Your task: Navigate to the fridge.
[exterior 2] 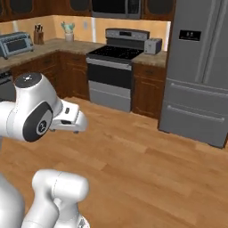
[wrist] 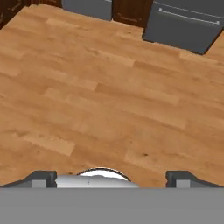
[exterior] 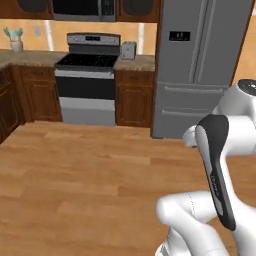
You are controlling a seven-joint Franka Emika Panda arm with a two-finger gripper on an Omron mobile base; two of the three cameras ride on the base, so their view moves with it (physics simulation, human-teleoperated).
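Grey fridge [exterior: 200, 65] stands ahead and to the right across bare wood floor [exterior: 90, 170], well apart; gripper [wrist: 112, 178] spread, holding nothing.

2 base views toward fridge [exterior: 200, 65]

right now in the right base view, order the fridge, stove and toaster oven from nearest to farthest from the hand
The hand itself shows in the hand view, aimed at the floor.
1. fridge, right, across bare floor
2. stove, centre back
3. toaster oven, far left counter; nearly level with the stove, a loose ranking
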